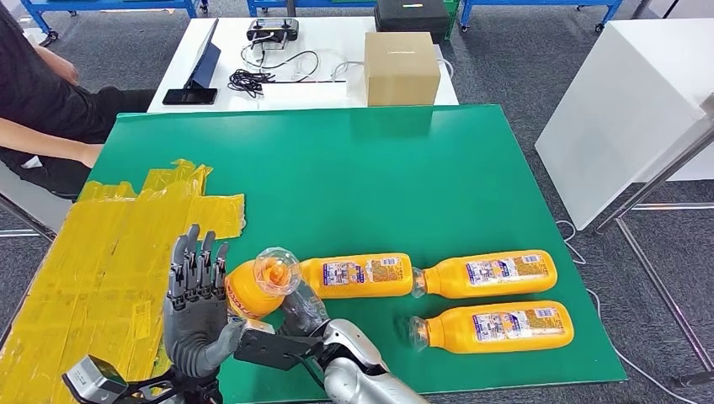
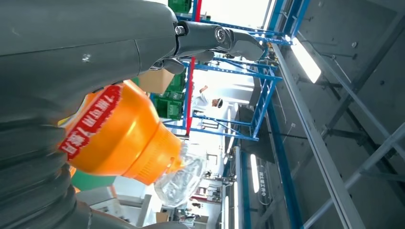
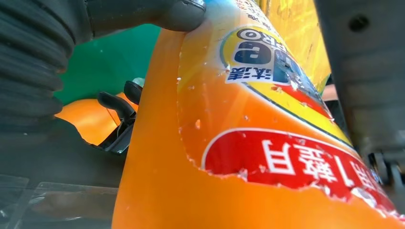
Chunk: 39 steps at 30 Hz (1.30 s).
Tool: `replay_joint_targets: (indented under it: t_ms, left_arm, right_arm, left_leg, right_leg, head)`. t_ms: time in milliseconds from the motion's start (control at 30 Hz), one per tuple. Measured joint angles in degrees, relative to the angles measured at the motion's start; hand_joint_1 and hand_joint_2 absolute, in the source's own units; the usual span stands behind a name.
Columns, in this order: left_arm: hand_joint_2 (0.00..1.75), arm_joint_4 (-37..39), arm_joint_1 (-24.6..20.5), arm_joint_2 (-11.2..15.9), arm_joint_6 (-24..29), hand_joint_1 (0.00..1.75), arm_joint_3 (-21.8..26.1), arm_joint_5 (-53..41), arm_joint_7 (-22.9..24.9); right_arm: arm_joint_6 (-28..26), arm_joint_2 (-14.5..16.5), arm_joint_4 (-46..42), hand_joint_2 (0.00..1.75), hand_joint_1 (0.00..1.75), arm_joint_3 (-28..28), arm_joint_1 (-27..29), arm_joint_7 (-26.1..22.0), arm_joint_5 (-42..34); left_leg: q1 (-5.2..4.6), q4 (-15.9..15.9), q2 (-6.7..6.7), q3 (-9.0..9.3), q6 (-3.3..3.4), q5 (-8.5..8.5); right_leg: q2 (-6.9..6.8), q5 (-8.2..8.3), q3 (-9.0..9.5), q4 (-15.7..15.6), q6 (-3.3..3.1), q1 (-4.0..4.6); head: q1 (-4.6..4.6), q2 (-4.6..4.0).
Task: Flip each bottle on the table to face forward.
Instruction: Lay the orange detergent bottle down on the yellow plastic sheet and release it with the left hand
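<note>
head view: left hand [image 1: 195, 278] upright, open beside bottle [image 1: 257, 289]

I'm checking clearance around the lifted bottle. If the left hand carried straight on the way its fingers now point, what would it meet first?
The left hand, open beside the lifted bottle, points its fingers away from the robot and upward, over the yellow tape patch on the green table. It would meet nothing on the table; it would pass above.

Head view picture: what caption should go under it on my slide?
The robot's right hand lifts one orange bottle beside three bottles lying on green table.
</note>
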Motion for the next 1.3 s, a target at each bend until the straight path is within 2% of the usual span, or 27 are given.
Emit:
replay_joint_targets:
  t_ms: [700,800,933,1067,1200,1300]
  left_arm:
    - [1.75,-0.33,0.09,0.38,0.66,0.0,0.26,-0.9,0.0]
    - [1.75,-0.34,0.07,0.68,3.02,0.0,0.09,-2.67,0.0]
    - [1.75,-0.14,0.03,1.16,9.51,0.0,-0.58,-6.62,0.0]
    - [0.0,0.39,0.01,1.32,15.37,0.0,-0.79,-10.36,0.04]
    - [0.0,1.55,-0.21,1.22,24.84,0.0,-0.17,-18.7,0.64]
    - [0.0,2.02,-0.09,1.2,26.75,0.0,0.44,-21.54,0.66]
  right_arm:
    - [0.92,0.36,3.1,1.75,1.75,0.39,-0.8,-2.47,1.29]
    - [1.0,0.36,3.1,1.75,1.75,0.04,-0.7,-2.77,1.98]
    - [0.96,0.36,3.1,1.75,1.75,-0.81,-0.47,-2.98,2.93]
    - [0.4,0.36,3.1,1.75,1.75,-1.42,-0.28,-3.21,3.44]
    - [-0.73,0.27,2.24,1.75,1.75,-2.23,0.35,-3.78,3.93]
    - [-0.81,-0.12,-0.69,1.75,1.75,-3.16,1.37,-3.94,4.21]
  left_leg:
    - [0.0,0.0,0.0,0.0,0.0,0.0]
    - [0.0,0.0,0.0,0.0,0.0,0.0]
    - [0.0,0.0,0.0,0.0,0.0,0.0]
    - [0.01,0.0,0.01,0.0,0.0,0.0]
    - [0.01,0.0,0.01,0.01,0.0,0.0]
    - [0.0,0.0,0.01,0.0,0.0,0.0]
  right_leg:
    - [0.0,0.0,-0.01,0.0,0.0,0.03]
    - [0.0,0.0,-0.02,0.0,0.0,0.03]
    - [0.0,0.0,-0.03,0.0,0.0,0.03]
    - [0.0,0.0,-0.03,0.0,0.0,0.03]
    - [0.0,0.0,-0.05,0.0,0.0,0.03]
    - [0.0,0.0,-0.05,0.0,0.0,0.03]
  head:
    - [0.0,0.0]
    - [-0.01,0.0]
    - [-0.01,0.0]
    - [-0.01,0.0]
    - [0.01,0.0]
    - [0.0,0.0]
